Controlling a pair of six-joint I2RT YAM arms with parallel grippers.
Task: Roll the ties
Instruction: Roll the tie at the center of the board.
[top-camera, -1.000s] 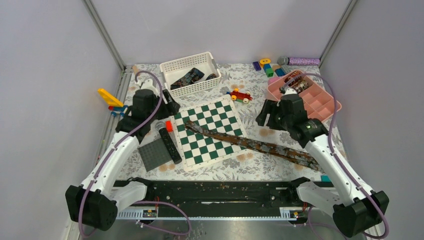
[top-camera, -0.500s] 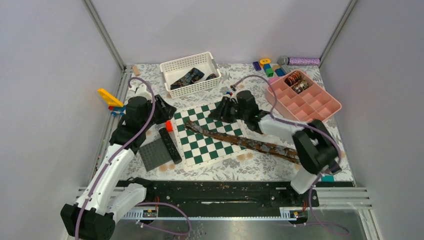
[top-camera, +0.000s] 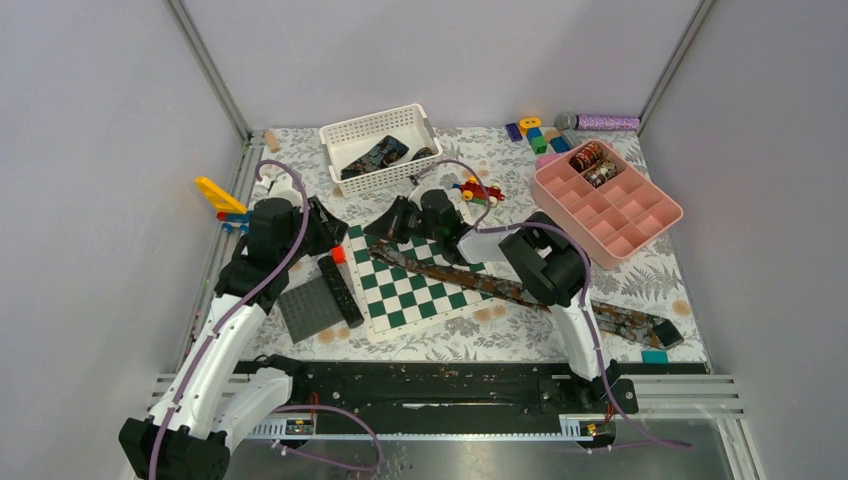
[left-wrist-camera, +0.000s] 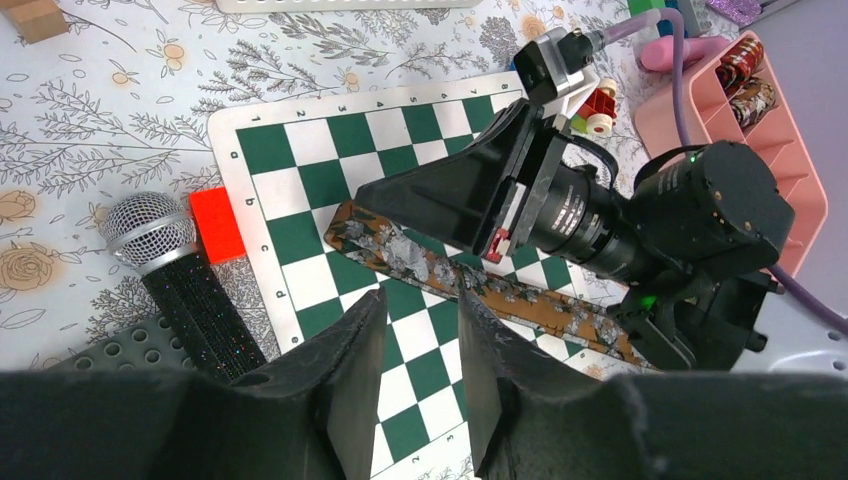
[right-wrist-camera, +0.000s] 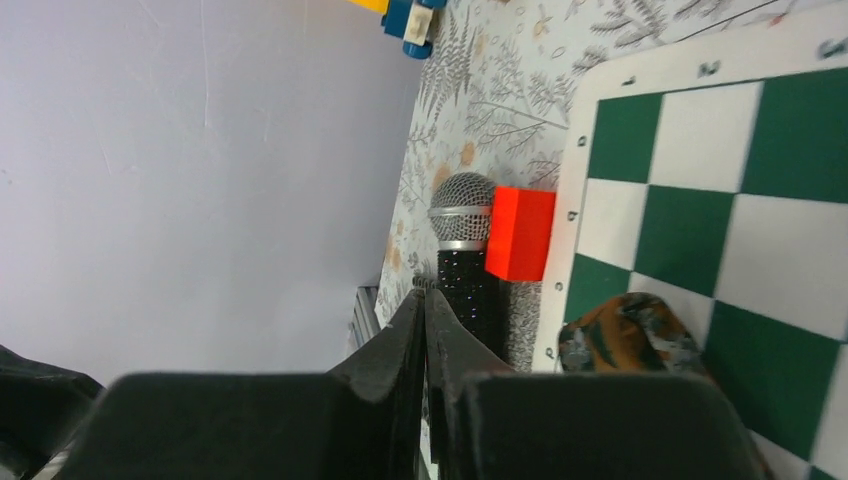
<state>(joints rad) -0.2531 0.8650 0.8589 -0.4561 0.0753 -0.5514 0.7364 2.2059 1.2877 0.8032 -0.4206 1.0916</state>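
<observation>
A long brown-rust speckled tie (top-camera: 520, 290) lies flat, slanting from the chessboard (top-camera: 430, 300) to the table's right front. Its narrow end (right-wrist-camera: 628, 338) rests on the board's left part. My right gripper (top-camera: 375, 230) hangs low just beside that end, jaws shut with nothing between them; the end lies right of the fingertips (right-wrist-camera: 425, 297). My left gripper (left-wrist-camera: 420, 310) hovers open over the board, short of the tie end (left-wrist-camera: 375, 228), and is empty. Dark ties lie in a white basket (top-camera: 345, 135). Small coiled ties (top-camera: 590, 160) sit in the pink tray (top-camera: 640, 215).
A black microphone (top-camera: 340, 285), a red block (top-camera: 338, 253) and a grey studded plate (top-camera: 308, 305) lie left of the board. A toy car (top-camera: 480, 190), coloured blocks (top-camera: 535, 135), a purple cylinder (top-camera: 605, 122) and a yellow toy (top-camera: 222, 195) sit further out.
My right arm has swung from the pink tray across to the tie's narrow end, and its jaws have shut. The left gripper's jaws have narrowed and it shifted slightly.
</observation>
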